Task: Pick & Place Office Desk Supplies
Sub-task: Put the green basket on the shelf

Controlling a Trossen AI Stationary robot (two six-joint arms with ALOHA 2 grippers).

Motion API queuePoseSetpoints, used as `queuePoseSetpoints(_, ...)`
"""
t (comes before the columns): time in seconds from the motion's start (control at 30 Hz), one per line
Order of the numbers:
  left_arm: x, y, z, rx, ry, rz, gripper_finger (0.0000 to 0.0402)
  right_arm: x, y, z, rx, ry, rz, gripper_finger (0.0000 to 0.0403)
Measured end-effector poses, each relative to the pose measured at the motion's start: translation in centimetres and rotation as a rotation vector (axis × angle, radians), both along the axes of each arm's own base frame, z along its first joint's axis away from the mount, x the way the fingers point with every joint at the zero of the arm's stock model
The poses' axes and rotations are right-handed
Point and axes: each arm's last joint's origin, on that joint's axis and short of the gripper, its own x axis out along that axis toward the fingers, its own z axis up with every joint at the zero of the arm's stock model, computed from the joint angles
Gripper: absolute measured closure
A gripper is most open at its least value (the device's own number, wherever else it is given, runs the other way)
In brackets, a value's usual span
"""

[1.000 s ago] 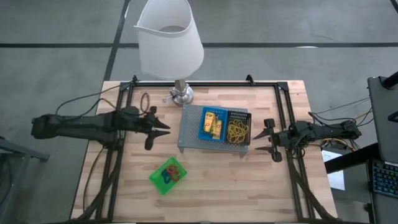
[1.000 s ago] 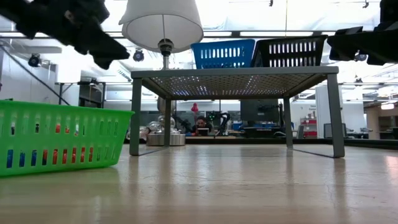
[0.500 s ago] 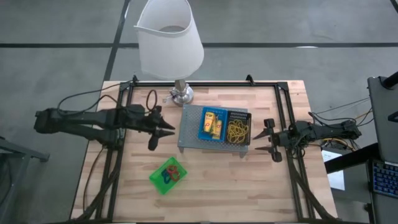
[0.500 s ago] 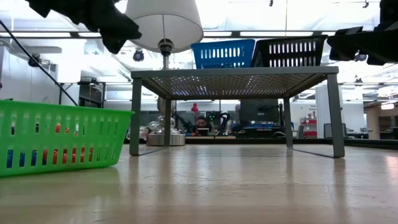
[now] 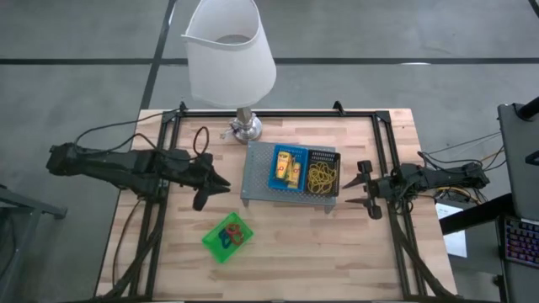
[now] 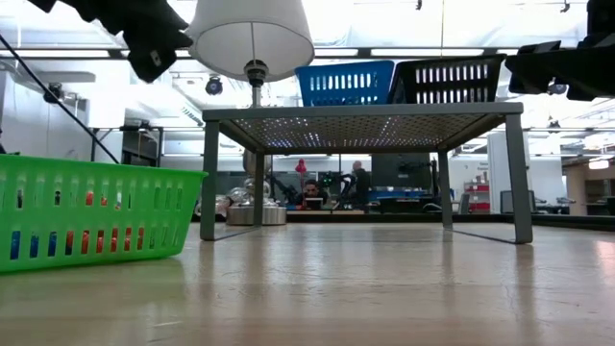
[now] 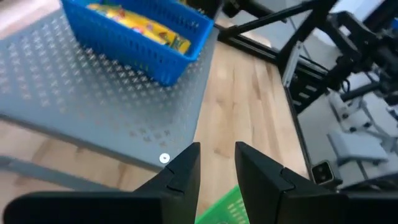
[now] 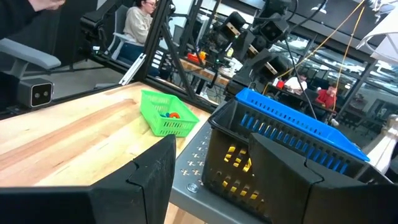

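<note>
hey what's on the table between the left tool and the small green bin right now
Nothing: in the high view, only bare wooden tabletop separates the left tool from the small green plastic bin of red and blue loops.

No words, numbers or signs can be read anywhere in these pictures. The yellow sticks (image 5: 288, 167) in the blue bin (image 5: 289, 167) have little red marks on them, but the marks are too small to make out.
</note>
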Motion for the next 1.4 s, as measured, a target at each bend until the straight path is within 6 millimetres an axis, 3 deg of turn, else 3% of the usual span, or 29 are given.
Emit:
queuePoseSetpoints(0.17, 0.0, -0.7, -0.1, -0.055, 0.024, 0.004, 0.0296, 0.0, 0.0, 0.0, 0.0, 0.0, 0.0, 0.0202)
queuePoseSetpoints(0.43, -0.6, -3.7, -1.8, 0.014, 0.095, -0.086, 0.0295, 0.0, 0.0, 0.0, 0.0, 0.001, 0.002, 0.0202)
queuePoseSetpoints(0.77, -0.7, -6.5, -2.7, 0.169, 0.084, 0.036, 0.0295, 0.0, 0.0, 0.0, 0.0, 0.0, 0.002, 0.0202)
queuePoseSetpoints(1.27, -0.1, -8.1, -3.6, -0.208, 0.287, 0.163, 0.0295, 0.0, 0.0, 0.0, 0.0, 0.0, 0.002, 0.0202)
queuePoseSetpoints(1.4, -0.3, -7.8, -3.9, -0.422, 0.317, 0.4, 0.0295, 0.0, 0.0, 0.0, 0.0, 0.0, 0.002, 0.0202)
